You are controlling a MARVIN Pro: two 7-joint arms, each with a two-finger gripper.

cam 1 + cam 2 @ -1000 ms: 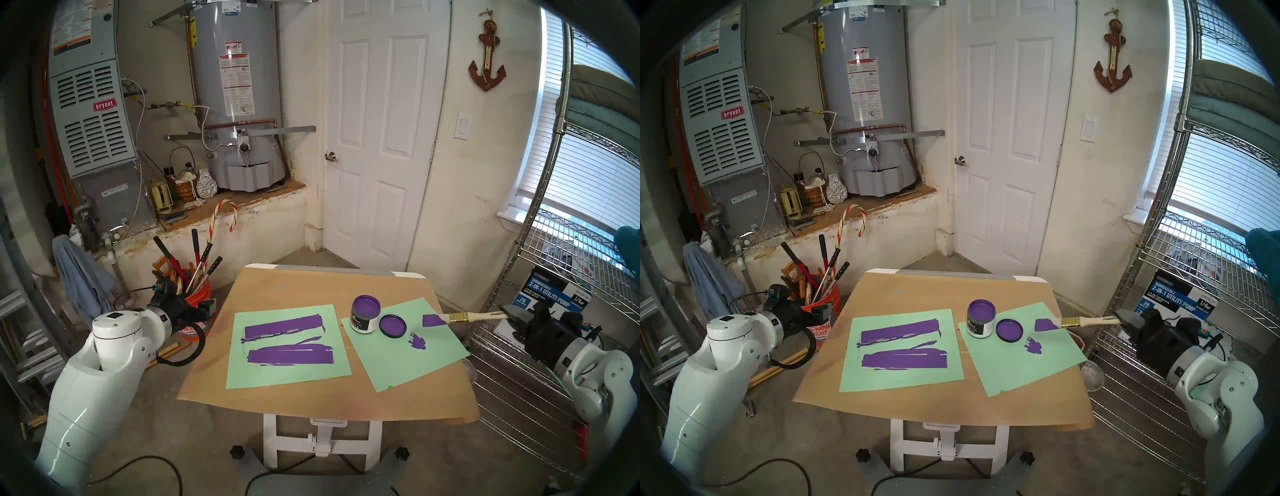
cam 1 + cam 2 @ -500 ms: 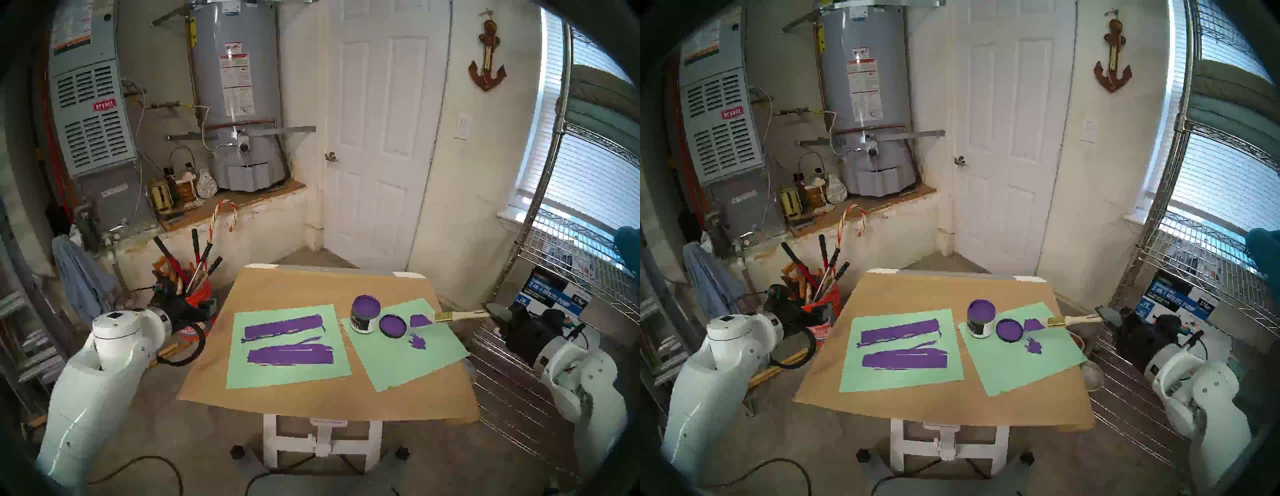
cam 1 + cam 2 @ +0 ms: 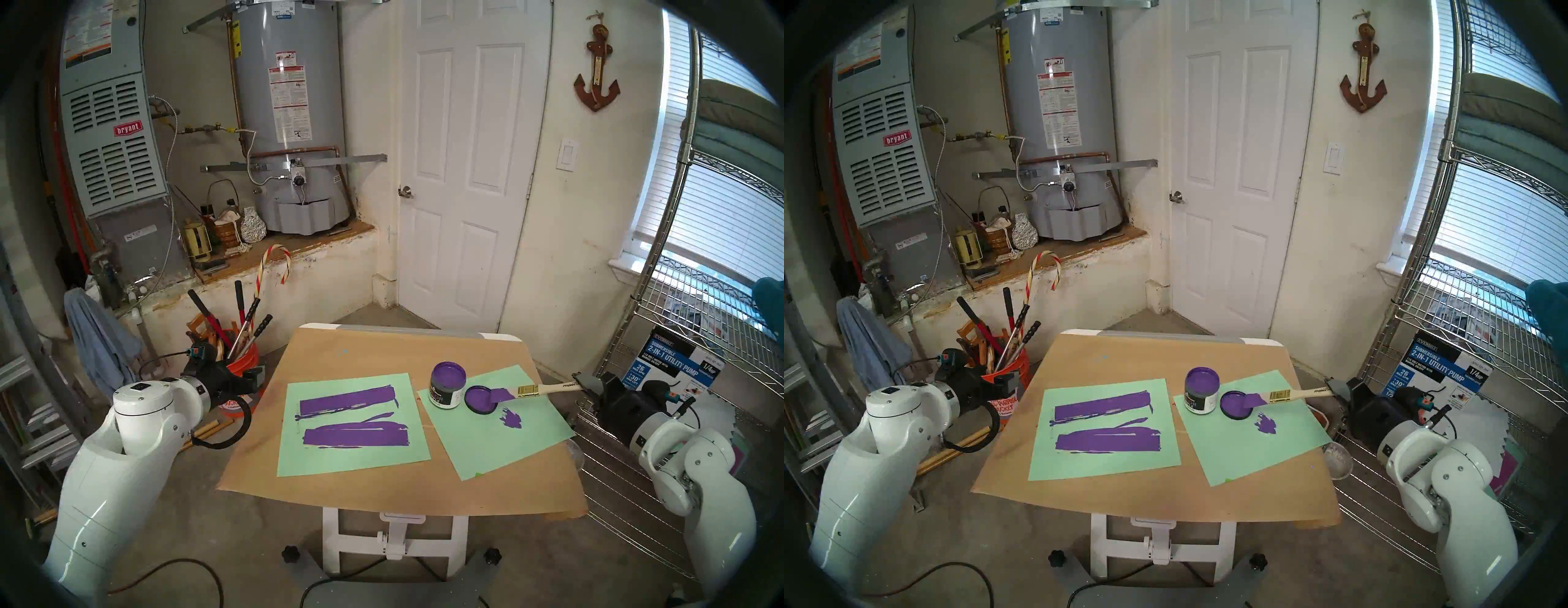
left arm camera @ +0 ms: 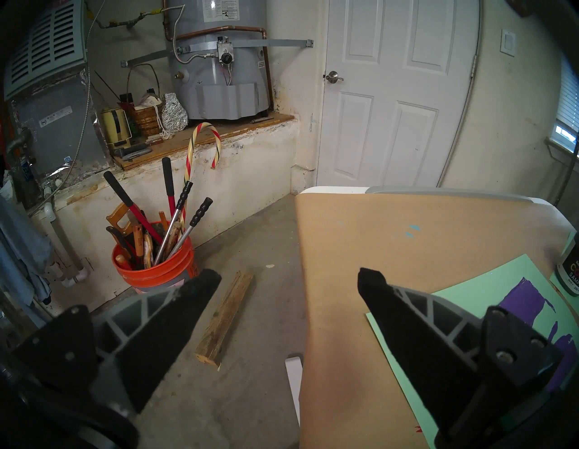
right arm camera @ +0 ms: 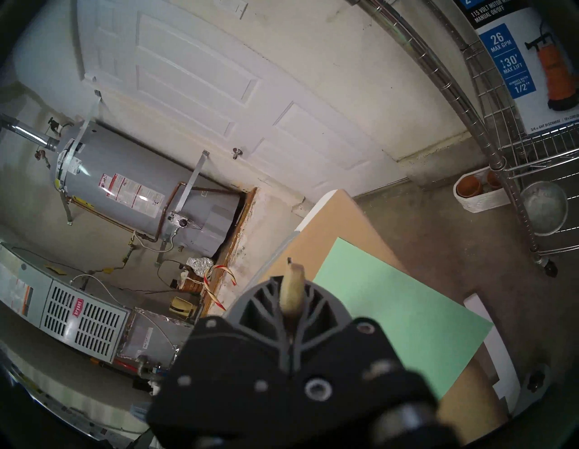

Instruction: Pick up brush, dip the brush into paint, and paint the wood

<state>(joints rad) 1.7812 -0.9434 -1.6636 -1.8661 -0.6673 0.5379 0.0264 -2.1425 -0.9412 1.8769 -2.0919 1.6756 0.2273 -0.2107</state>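
Two tools frame the desk. Left tool [image 4: 286, 282], fingers apart and empty, hangs off the desk's left edge. On the left green sheet [image 3: 292, 460] lie two purple bars; the nearer reads as the wood [image 3: 356, 436]. Toward the far right corner, the paint [image 3: 448, 373] jar and its lid [image 3: 479, 400]. Right tool [image 3: 587, 383], clamped on the brush [image 3: 547, 388], has carried the bristles leftward onto the lid, probably heading for a dip.
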